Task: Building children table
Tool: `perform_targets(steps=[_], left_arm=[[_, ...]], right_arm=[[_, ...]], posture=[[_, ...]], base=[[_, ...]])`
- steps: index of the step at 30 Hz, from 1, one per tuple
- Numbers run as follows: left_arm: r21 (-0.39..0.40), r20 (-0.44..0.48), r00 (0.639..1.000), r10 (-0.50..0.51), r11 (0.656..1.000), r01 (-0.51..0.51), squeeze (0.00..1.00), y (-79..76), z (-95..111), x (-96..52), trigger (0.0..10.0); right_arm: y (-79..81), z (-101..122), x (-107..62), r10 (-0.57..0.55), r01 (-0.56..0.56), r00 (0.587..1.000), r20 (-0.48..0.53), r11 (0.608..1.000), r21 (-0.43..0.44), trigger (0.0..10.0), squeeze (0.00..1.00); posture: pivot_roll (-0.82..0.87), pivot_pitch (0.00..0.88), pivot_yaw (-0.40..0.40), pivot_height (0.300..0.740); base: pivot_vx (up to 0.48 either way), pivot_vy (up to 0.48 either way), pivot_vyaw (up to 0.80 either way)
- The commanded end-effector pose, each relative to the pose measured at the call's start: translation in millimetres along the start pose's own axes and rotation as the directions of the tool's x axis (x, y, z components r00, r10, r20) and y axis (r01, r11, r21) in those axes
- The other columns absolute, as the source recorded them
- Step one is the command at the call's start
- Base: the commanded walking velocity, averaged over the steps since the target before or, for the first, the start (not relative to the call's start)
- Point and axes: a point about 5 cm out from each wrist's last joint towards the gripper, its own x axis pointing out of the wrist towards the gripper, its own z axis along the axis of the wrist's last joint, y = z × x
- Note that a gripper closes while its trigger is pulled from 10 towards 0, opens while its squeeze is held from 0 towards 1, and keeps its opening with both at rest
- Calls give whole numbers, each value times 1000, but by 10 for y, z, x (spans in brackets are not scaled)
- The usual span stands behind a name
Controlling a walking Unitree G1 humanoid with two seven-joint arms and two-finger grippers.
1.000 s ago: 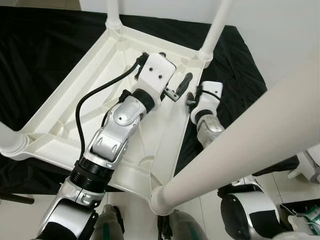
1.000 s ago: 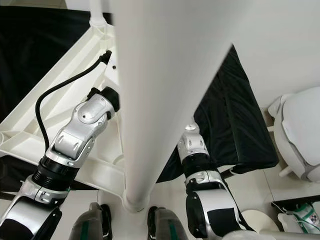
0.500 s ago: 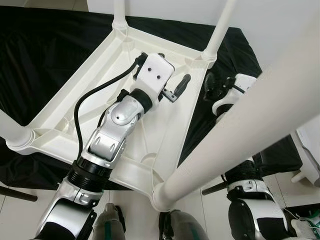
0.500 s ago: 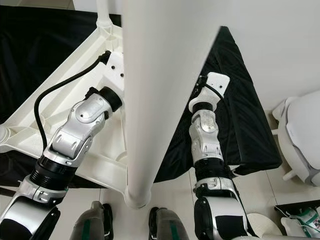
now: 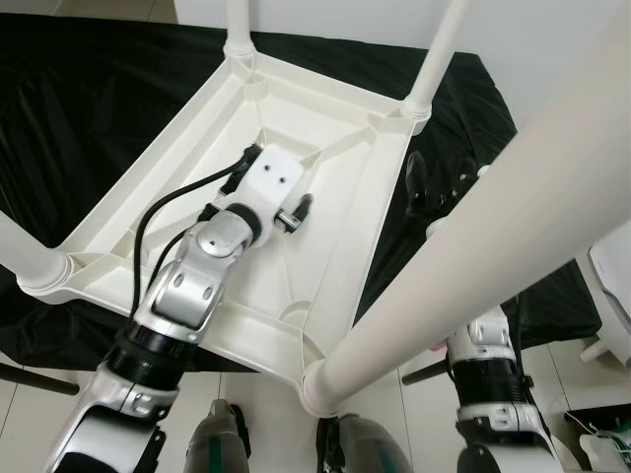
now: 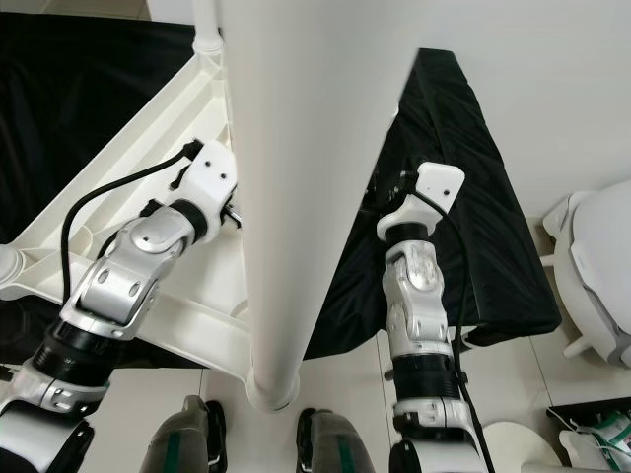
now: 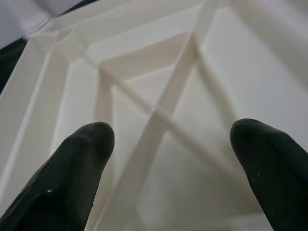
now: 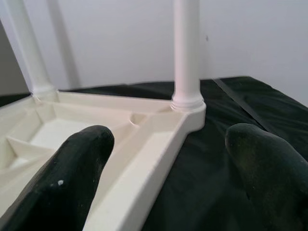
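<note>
The white plastic children's table (image 5: 340, 148) lies upside down on a black cloth (image 5: 89, 99). Its legs stand up, and the near leg (image 5: 493, 246) rises large toward my head. My left gripper (image 5: 299, 211) hovers over the ribbed underside near the middle. It is open, with only the ribs showing between its fingertips (image 7: 82, 149). My right gripper (image 5: 439, 187) is over the cloth just outside the table's right rim, partly hidden behind the near leg. It is open and points toward the far right corner leg (image 8: 186, 57).
A white wall runs behind the cloth. A white rounded fixture (image 6: 601, 266) stands on the tiled floor at the right. My feet (image 5: 222, 443) are close to the table's near corner socket (image 5: 315, 389).
My left gripper has drawn back from the table's right rim toward the middle of the underside. My right arm has lifted and moved away from the right edge. The view has shifted slightly.
</note>
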Motion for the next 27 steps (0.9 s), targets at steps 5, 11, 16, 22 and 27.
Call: perform_targets(steps=[5, 11, 16, 22, 27], left_arm=[[1, 15, 991, 130, 992, -130, 0, 189, 13, -172, 10000], [34, 95, 995, -18, 999, 15, 0, 142, 13, -370, 10000], [141, 92, 970, -225, 967, 211, 0, -111, -95, -502, 10000], [157, 9, 971, -240, 959, 236, 0, -232, -259, -488, 10000], [215, -36, 985, -172, 961, 175, 0, -302, -356, -399, 10000]], right_arm=[[-112, 48, -36, 2, -2, 1000, -8, 1000, -22, 10000, 0], [-144, 73, -42, 29, -30, 999, -24, 999, -39, 10000, 0], [-180, 120, -20, 53, -55, 998, -32, 997, -57, 10000, 0], [-215, 175, -17, 63, -65, 997, -34, 996, -66, 10000, 0], [-197, 240, -58, 69, -70, 997, -25, 996, -56, 10000, 0]], posture=[[-62, 132, -61, 740], [-61, 138, -73, 740], [-66, 140, -92, 740], [-69, 137, -93, 740], [-90, 139, -92, 740]], base=[[0, 0, 0], [0, 0, 0], [0, 0, 0], [0, 0, 0], [0, 0, 0]])
